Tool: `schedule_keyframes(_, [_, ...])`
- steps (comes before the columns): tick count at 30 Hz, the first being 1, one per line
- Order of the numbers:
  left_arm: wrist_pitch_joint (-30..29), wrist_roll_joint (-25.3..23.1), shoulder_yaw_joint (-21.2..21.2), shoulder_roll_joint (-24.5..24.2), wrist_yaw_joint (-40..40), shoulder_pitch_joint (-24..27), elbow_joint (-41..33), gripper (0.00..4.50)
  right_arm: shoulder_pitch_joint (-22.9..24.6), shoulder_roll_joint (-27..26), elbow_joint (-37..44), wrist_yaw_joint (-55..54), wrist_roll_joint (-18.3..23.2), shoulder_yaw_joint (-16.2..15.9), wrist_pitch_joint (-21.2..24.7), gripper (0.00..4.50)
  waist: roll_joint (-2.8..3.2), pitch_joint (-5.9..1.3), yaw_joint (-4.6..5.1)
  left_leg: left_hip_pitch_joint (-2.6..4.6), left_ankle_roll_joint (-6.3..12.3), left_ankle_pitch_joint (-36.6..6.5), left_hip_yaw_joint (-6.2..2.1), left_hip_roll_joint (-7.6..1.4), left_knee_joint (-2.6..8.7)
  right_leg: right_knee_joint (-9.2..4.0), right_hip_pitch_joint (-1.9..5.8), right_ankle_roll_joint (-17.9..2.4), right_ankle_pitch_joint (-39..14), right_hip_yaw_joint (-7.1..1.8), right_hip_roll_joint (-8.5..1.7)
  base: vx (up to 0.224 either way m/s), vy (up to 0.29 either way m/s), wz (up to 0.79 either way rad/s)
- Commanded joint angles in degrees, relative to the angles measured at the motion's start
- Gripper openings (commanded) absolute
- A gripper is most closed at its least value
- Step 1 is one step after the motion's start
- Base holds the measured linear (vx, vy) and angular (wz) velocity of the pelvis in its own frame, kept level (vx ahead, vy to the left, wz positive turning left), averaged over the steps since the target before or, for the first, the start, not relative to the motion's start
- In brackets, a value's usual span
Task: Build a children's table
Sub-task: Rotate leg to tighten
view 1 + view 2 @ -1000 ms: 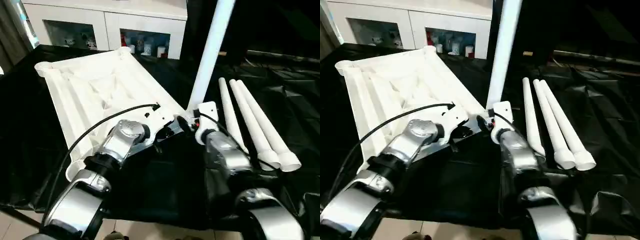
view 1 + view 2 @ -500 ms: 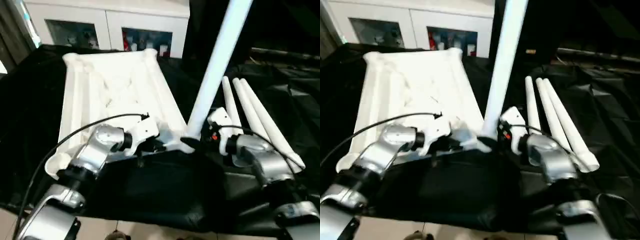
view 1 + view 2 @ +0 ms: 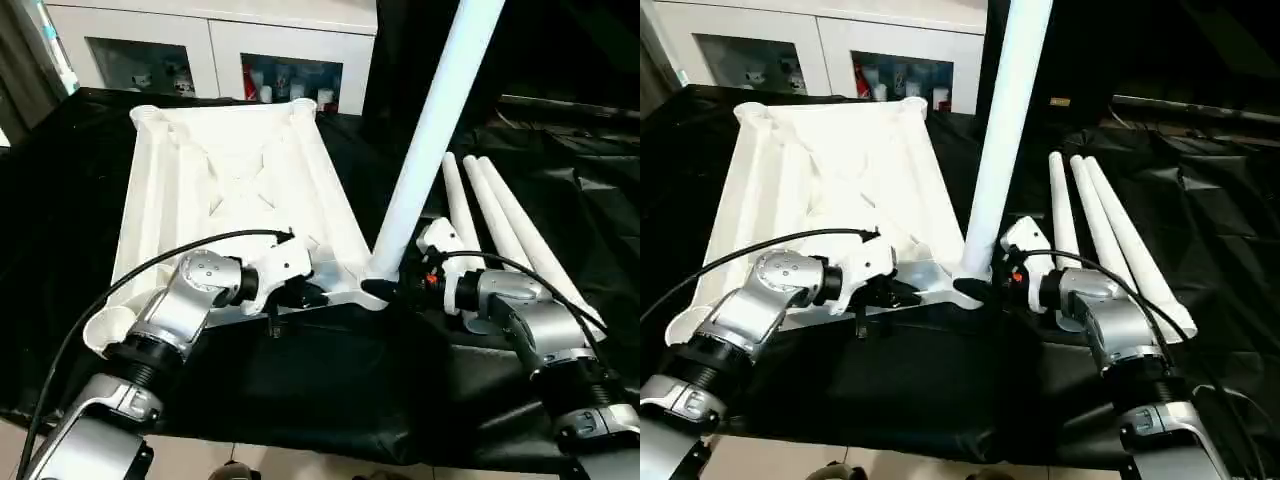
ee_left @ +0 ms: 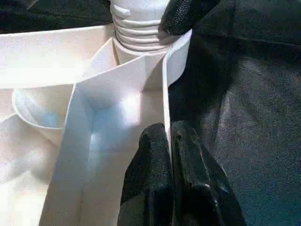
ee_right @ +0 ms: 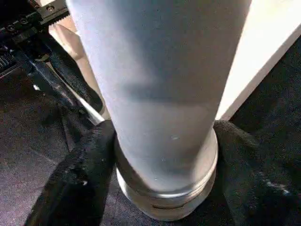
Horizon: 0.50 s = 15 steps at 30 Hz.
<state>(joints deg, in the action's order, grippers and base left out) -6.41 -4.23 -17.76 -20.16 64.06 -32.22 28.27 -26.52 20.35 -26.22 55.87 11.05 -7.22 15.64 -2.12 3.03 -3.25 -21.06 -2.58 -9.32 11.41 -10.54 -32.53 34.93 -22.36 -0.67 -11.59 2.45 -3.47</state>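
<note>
The left gripper is at the near edge of the slab, its jaws closed tight on the thin near rim, 1 finger on each side of the wall in the left wrist view. The slab lies ribs-up on the black-draped tabletop, its long sides running away from the robot.

Just to the right, the right gripper sits at the base of the standing leg, 1 jaw on each side of the tube near its ringed foot. In the right wrist view a black finger lies against the tube's side and the other is right by the opposite side; the jaws stand wide around the leg, but a firm clamp cannot be told. The leg rises from the slab's near right corner socket and leans slightly to the right, running out of the top of the picture.

Beyond the right forearm, 3 loose legs lie side by side on the cloth, the left one a little apart from the other two, wide ends nearest the robot.

Farthest back stands a white cabinet with glass doors.
</note>
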Motion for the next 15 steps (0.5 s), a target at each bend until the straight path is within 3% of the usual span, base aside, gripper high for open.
schedule_keyframes(1, [-2.3,0.6,0.3,1.3,-2.4,0.9,3.1,0.0,0.7,-2.4,-1.0,-5.2,-0.2,2.0,-0.3,2.79,-0.69,-3.22,-0.25,0.72,2.31,-12.2,-1.32,-2.98,3.13,-4.65,1.99,-11.2,-13.3,-2.63,-4.84,0.0,0.0,0.0])
schedule_keyframes(5, [-3.7,-0.4,1.1,3.0,-7.0,-0.7,5.9,0.0,0.0,-5.7,-5.6,-15.4,-1.7,4.2,-1.1,2.74,-0.59,-2.88,0.29,0.97,0.39,-15.2,-1.49,-2.83,3.38,-5.33,1.47,-10.0,-19.7,-2.59,-4.95,0.0,0.0,0.0])
schedule_keyframes(6, [-5.5,-1.4,2.0,5.5,-12.6,-3.0,9.5,0.0,-0.8,-9.0,-9.7,-25.0,-2.0,6.8,-1.2,2.74,-0.56,-2.79,0.48,1.22,-0.34,-16.6,-1.52,-2.9,3.46,-5.54,1.15,-9.5,-22.2,-2.62,-4.93,0.0,0.0,0.0])
schedule_keyframes(8, [-6.8,-1.9,2.6,7.5,-16.3,-4.7,11.9,0.0,-1.4,-11.0,-12.1,-31.6,-2.3,8.4,-1.4,2.74,-0.33,-2.72,0.63,1.68,-1.74,-19.6,-1.9,-2.82,3.54,-5.92,0.88,-8.8,-26.4,-2.47,-5.07,0.0,0.0,0.0])
schedule_keyframes(11, [-8.6,-3.5,2.5,12.8,-24.8,-9.4,18.7,0.0,-4.2,-17.0,-18.7,-46.1,-3.5,9.9,-2.3,2.73,-0.17,-2.67,1.02,1.82,-2.79,-22.3,-2.15,-2.77,3.69,-6.28,0.47,-7.7,-28.2,-2.53,-5.11,0.0,0.0,0.0])
schedule_keyframes(13, [-9.1,-3.7,2.5,14.9,-27.0,-10.8,20.4,0.0,-5.8,-19.5,-21.0,-48.7,-3.5,10.1,-3.2,2.73,-0.15,-2.68,1.23,2.09,-2.98,-24.4,-2.23,-2.73,3.73,-6.58,0.14,-7.1,-28.8,-2.5,-5.0,0.0,0.0,0.0])
schedule_keyframes(15, [-9.3,-4.2,2.1,16.7,-28.6,-12.1,21.6,0.0,-7.5,-21.5,-22.7,-50.2,-3.8,9.8,-4.5,2.73,-0.17,-2.82,1.21,2.06,-2.89,-25.4,-2.41,-2.76,3.78,-6.61,0.34,-7.0,-27.8,-2.4,-5.09,0.0,0.0,0.0])
